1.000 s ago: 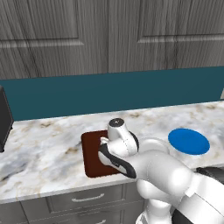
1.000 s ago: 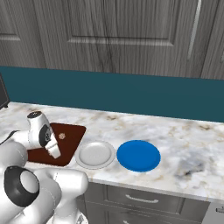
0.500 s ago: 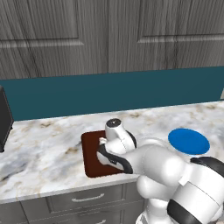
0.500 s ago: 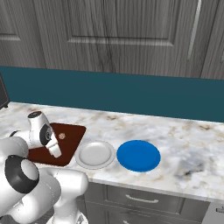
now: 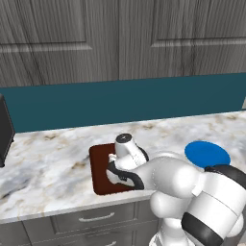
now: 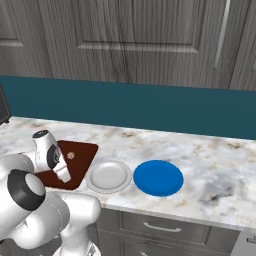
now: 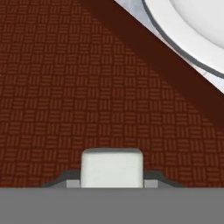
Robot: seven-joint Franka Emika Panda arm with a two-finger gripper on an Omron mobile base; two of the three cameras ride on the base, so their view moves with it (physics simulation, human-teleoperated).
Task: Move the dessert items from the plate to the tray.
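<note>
The tray (image 7: 65, 87) is a dark reddish-brown woven mat, seen close under the hand, and it also lies on the counter left of the plate (image 6: 108, 176). My gripper (image 7: 112, 180) is low over the tray, shut on a pale cream dessert item (image 7: 112, 168) that sits between its fingertips (image 7: 65, 180). The plate's rim (image 7: 188, 30) crosses the hand view's top right. From the right base, the gripper (image 6: 64, 176) points down at the tray (image 6: 82, 152), where another small piece (image 6: 71, 155) lies. The plate looks bare. In the left base view the hand covers part of the tray (image 5: 100, 168).
A flat bright blue disc (image 6: 158, 178) lies right of the plate near the counter's front edge. A dark appliance (image 5: 5, 134) stands at the far left. Grey cabinet doors and a teal backsplash rise behind the marble counter.
The hand has edged slightly left and down over the tray. Plate, blue disc and the small piece on the tray have stayed put.
</note>
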